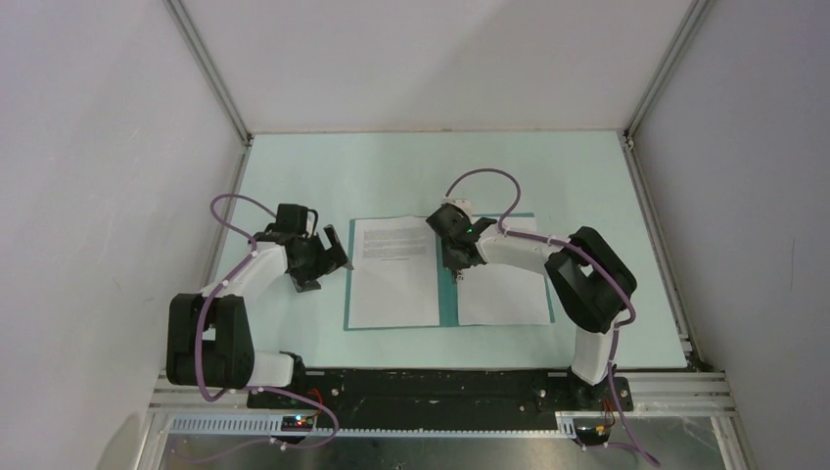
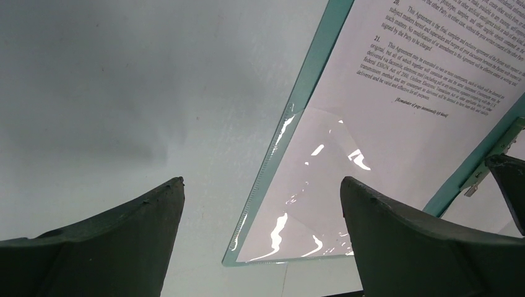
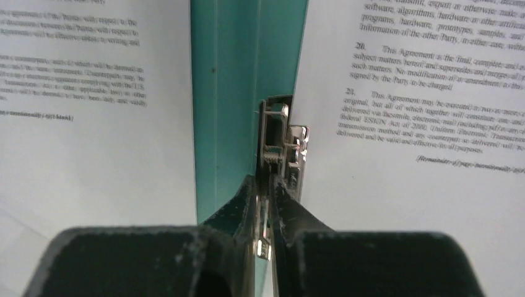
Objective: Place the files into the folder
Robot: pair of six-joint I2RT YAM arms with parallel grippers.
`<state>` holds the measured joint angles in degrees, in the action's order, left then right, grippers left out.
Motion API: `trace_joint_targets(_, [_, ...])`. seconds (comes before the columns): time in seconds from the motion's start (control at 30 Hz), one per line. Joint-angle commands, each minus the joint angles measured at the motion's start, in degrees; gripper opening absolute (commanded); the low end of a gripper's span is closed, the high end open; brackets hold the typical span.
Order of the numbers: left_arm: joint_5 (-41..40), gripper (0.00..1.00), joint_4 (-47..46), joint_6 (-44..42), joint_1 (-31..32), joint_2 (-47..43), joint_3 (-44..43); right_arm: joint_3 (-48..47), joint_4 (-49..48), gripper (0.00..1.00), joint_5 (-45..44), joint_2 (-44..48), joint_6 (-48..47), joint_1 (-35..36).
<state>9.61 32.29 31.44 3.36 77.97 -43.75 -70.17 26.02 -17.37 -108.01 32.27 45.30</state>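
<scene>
The teal folder lies open and flat mid-table. One of the files, a printed white sheet, covers its left half; the other sheet covers its right half. My right gripper points down at the spine. In the right wrist view, the right gripper is shut on the lever of the metal clip, between the folder's teal strip and the right sheet. My left gripper hovers open just off the folder's left edge. The left gripper holds nothing.
A shiny clear corner pocket overlays the left sheet near the folder's teal edge. The clip and a right finger show at that view's right edge. White walls enclose the pale table.
</scene>
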Motion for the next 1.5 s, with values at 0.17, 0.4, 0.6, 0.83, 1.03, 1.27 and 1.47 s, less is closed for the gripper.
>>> trace_joint_targets(0.17, [0.94,1.0,-0.39,-0.75,0.1,0.82,-1.25,9.31,-9.01,0.0,17.25,3.55,-0.59,-7.04])
trace_joint_targets(0.4, [1.4,1.0,-0.39,-0.59,0.0,1.35,-1.72,15.67,-16.0,0.0,25.9,8.0,1.03,-11.44])
trace_joint_targets(0.6, [1.17,1.0,-0.21,-0.27,-0.01,1.21,-1.89,15.25,-13.14,0.0,24.18,12.83,0.45,-11.47])
trace_joint_targets(0.83, [3.48,1.0,-0.17,-0.63,0.02,2.03,-2.75,15.55,-16.42,0.0,33.7,17.35,0.83,-13.82])
trace_joint_targets(1.03, [8.71,1.0,-0.2,-1.82,-0.31,1.75,-4.33,15.56,-15.98,0.0,38.71,20.27,1.03,-16.58])
trace_joint_targets(1.27, [13.85,1.0,-1.85,-1.83,-0.45,3.26,-5.11,15.56,-15.89,0.0,42.92,22.61,1.94,-18.44])
trace_joint_targets(1.47, [22.47,1.0,-8.32,0.26,-0.44,2.56,-3.44,15.59,-15.46,0.0,44.42,23.69,2.19,-19.55])
